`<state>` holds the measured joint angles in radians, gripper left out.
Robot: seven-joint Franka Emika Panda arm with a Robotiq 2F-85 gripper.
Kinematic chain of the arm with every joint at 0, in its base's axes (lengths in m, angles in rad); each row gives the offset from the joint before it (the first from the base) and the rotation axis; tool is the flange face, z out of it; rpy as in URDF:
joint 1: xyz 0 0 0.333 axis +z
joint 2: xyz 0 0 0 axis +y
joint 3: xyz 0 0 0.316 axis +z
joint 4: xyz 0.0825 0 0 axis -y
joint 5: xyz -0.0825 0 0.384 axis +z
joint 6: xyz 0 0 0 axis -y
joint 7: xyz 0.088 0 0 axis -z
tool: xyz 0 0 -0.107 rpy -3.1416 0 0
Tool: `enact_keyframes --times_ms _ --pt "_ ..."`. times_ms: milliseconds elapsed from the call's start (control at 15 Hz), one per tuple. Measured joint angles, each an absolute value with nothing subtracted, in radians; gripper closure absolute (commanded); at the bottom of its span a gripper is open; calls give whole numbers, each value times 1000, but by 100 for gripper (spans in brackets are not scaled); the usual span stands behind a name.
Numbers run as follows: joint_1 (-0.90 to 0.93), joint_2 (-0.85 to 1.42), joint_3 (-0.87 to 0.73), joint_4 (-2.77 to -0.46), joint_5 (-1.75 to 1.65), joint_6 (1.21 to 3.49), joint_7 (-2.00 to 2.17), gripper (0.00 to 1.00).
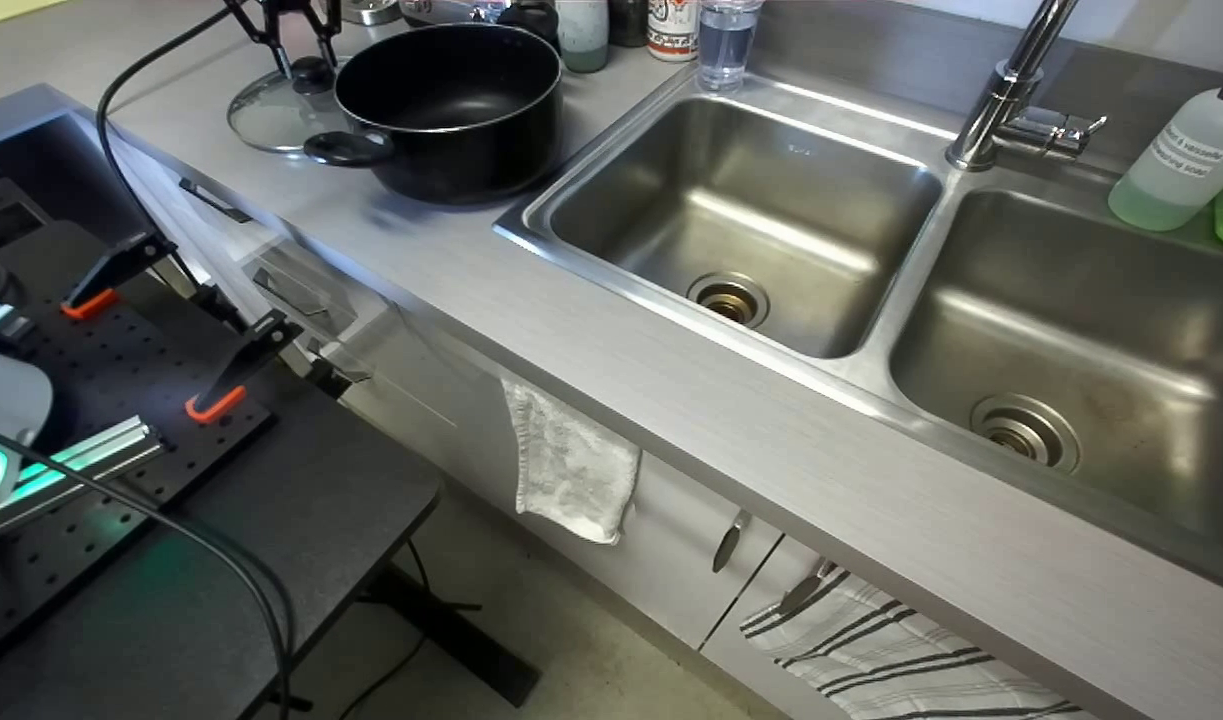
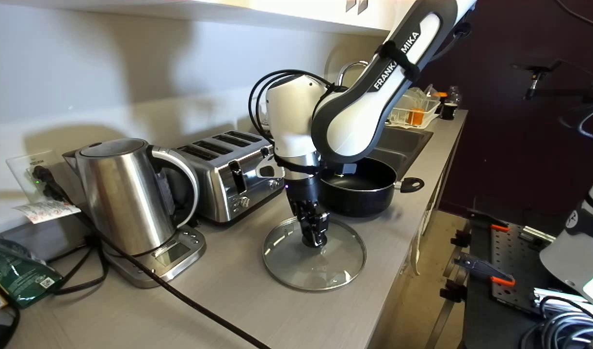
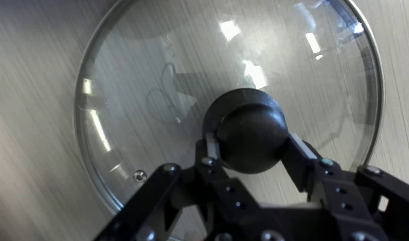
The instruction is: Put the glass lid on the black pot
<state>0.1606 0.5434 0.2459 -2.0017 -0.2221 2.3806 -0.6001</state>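
Glass lid [image 2: 325, 271] directly beneath the gripper [image 3: 254, 147], lying right way up on the countertop [image 2: 228, 281]; no gap visible under its rim, so I take it as not yet lifted. Gripper aimed down, pads [image 3: 212, 146] pressed to the dark knob [image 3: 252, 134] from opposite sides: gripping it. Why there, probably: it is the lid's raised handhold, and central, so the lid should hang near level. Round knob, though; a swivel or tilt in the pinch seems possible. Black pot [image 2: 364, 202] stands just beside the gripper, between it and the double sink [image 1: 897, 310], upright and uncovered, close enough for a short carry. Its side handle [image 1: 349, 149] points toward the countertop's front edge, likely leaving the lid's approach freer. Four-slot toaster [image 2: 218, 174] near the gripper too, farther from that edge; best given room. Next, I judge: straight lift, rim clear of the pot's side, then across.
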Motion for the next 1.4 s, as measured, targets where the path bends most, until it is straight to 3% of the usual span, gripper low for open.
enact_keyframes --times_ms 800,1400 --pt "219 447 335 -2051 -225 2381 -606 75" --pt "217 251 354 -2230 -192 2441 -606 75"
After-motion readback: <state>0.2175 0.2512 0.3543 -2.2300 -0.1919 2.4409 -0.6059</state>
